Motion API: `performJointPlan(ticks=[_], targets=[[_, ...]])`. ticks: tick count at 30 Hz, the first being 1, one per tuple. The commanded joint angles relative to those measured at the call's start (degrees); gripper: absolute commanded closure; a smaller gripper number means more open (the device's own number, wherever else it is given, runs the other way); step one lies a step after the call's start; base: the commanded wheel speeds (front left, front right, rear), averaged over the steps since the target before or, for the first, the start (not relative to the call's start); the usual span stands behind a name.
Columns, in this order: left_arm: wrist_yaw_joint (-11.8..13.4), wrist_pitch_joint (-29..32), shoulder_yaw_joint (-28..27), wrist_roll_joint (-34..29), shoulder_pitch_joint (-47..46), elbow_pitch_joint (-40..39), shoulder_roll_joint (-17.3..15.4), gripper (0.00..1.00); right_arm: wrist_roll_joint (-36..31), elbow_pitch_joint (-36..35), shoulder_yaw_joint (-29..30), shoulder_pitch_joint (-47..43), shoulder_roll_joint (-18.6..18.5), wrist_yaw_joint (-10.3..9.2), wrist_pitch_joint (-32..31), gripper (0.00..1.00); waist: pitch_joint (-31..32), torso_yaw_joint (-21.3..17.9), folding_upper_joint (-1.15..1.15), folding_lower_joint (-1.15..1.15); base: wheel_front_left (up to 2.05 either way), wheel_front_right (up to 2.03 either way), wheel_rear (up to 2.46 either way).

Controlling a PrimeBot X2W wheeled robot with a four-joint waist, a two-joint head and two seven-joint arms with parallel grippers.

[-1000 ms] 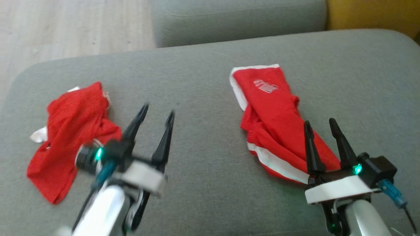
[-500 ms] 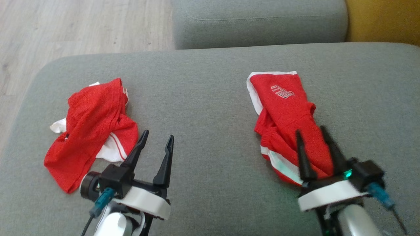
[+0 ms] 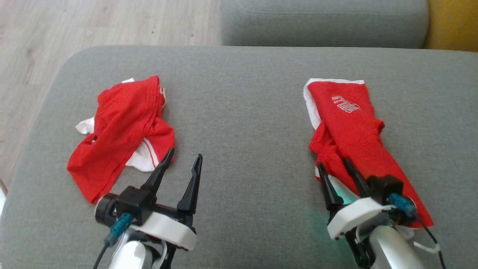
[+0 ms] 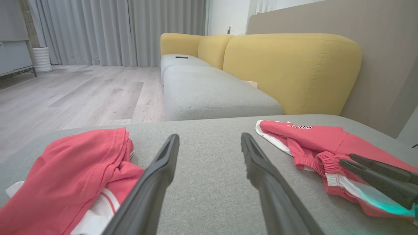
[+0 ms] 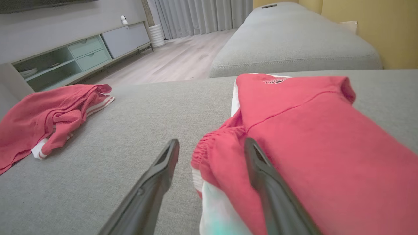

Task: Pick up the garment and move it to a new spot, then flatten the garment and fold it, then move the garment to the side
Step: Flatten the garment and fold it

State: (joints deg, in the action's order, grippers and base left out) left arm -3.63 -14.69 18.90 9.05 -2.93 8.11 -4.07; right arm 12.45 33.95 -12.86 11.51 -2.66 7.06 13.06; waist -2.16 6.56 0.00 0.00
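Right gripper (image 3: pixel 332 163): my two fingers stand apart, clamped on nothing. They straddle the left edge of the red shorts (image 3: pixel 347 127), by the gathered band partway along. In the right wrist view one finger lies over the red cloth, the other over the bare grey cushion (image 3: pixel 242 112). Whether either finger touches the fabric I cannot tell. The shorts lie on the right part of the cushion as a long, narrow bundle, with white trim at the edges and white lettering at the far end.

Left gripper (image 3: pixel 185 153): fingers apart, empty, over bare cushion. The outer tip sits just beside the near edge of a crumpled red garment (image 3: pixel 119 123). This lies on the left part of the cushion, well apart from the shorts, with white fabric showing beneath it.

Beyond the cushion: a second grey seat (image 3: pixel 325 18), wooden floor (image 3: pixel 112 22) and a yellow backrest (image 4: pixel 290 71).
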Motion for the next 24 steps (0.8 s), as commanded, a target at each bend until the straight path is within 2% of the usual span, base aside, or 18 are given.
performJointPlan(ticks=[1, 4, 5, 6, 11, 19, 24], targets=[[-0.4, -0.3, -2.5, -0.8, -2.4, -1.6, 0.2, 0.00, 0.4, -0.6, -1.3, 2.6, -0.2, 0.43, -0.1, 0.00, -0.5, 0.6, 0.00, 0.00, 0.00, 0.00, 0.00], [-0.8, -0.3, -2.7, -1.1, -2.6, -1.4, 0.5, 0.00, 1.2, 3.8, -1.2, 4.9, -0.2, 0.43, -1.7, 0.02, -1.0, 1.5, 0.00, 0.00, 0.00, 0.00, 0.00], [-0.9, -0.3, -2.7, -1.2, -2.7, -1.4, 0.6, 0.00, 1.8, 5.1, -1.4, 5.6, -0.2, 0.43, -2.3, 0.58, -1.2, 1.8, 0.00, 0.00, 0.00, 0.00, 0.00], [-1.0, -0.3, -2.7, -1.2, -2.8, -1.4, 0.7, 0.00, 2.4, 6.3, -1.6, 6.3, -0.2, 0.43, -2.8, 1.00, -1.3, 2.0, 0.00, 0.00, 0.00, 0.00, 0.00], [-1.4, -0.3, -3.1, -1.4, -3.0, -1.3, 0.9, 0.00, 5.5, 8.2, -5.0, 9.4, -0.2, 0.43, -1.4, 1.00, -1.5, 3.0, 0.00, 0.00, 0.00, 0.00, 0.00], [-1.8, -0.3, -3.4, -1.8, -2.7, -1.2, 1.1, 0.00, 11.5, 2.3, -13.1, 13.8, -0.2, 0.43, 1.8, 1.00, -1.1, 3.7, 0.00, 0.00, 0.00, 0.00, 0.00], [-1.8, -0.3, -3.1, -1.8, -2.9, -1.2, 1.2, 0.00, 13.5, 2.5, -19.7, 16.1, -0.2, 0.43, 1.9, 1.00, -1.2, 4.2, 0.00, 0.00, 0.00, 0.00, 0.00]])
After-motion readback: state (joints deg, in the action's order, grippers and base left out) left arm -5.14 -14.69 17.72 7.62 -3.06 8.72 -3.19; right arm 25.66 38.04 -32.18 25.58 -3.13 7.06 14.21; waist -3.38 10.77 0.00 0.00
